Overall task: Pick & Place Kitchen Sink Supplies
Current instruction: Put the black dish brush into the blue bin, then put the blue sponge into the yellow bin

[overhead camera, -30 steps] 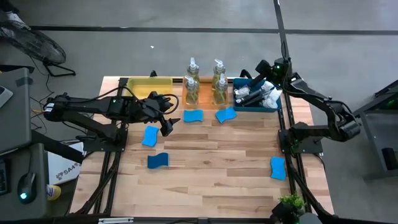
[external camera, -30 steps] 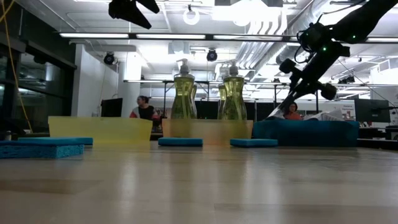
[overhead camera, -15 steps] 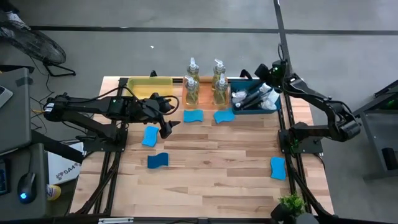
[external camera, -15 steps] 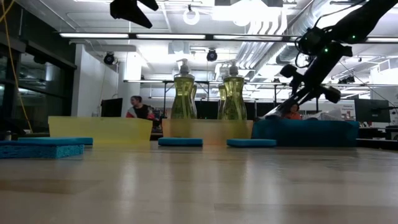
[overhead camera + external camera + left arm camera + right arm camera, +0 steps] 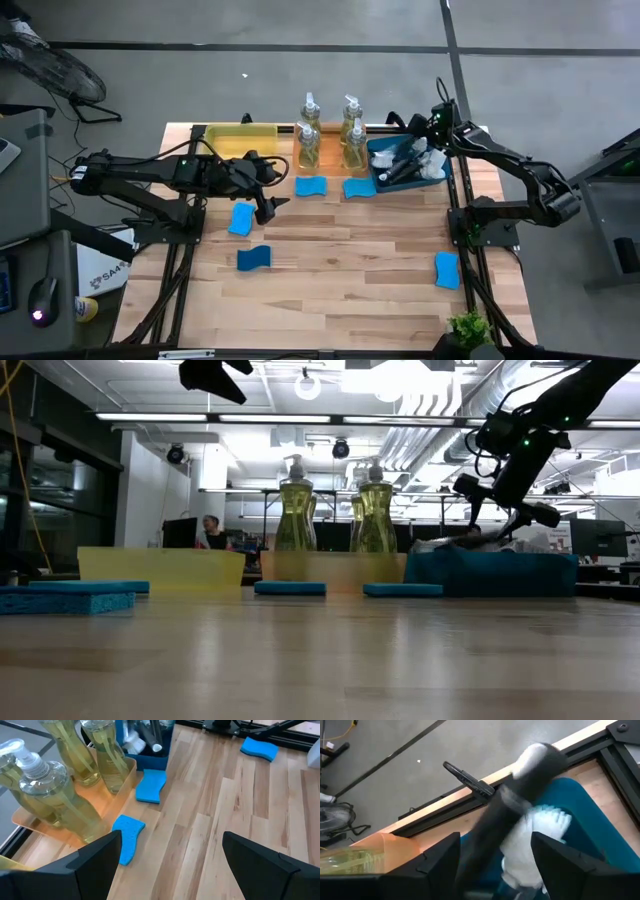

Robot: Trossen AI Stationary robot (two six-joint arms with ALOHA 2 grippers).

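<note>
The right hand [image 5: 428, 152] hangs over the blue tray [image 5: 381, 177] at the far right of the surface, fingers spread in its wrist view. A dark-handled dish brush [image 5: 520, 815] shows blurred between them, its white head toward the tray floor. Whether the fingers touch it cannot be told; it appears to be a release into the tray, where other brushes [image 5: 402, 165] lie.

The left hand [image 5: 268, 200] hovers open, empty, mid-surface. The nearest loose blue sponge [image 5: 241, 217] lies just beside it on its outer side, long axis running front to back. The soap bottles [image 5: 308, 140] stand in the orange tray [image 5: 60, 832] beyond. The left arm is better placed for that sponge.
</note>
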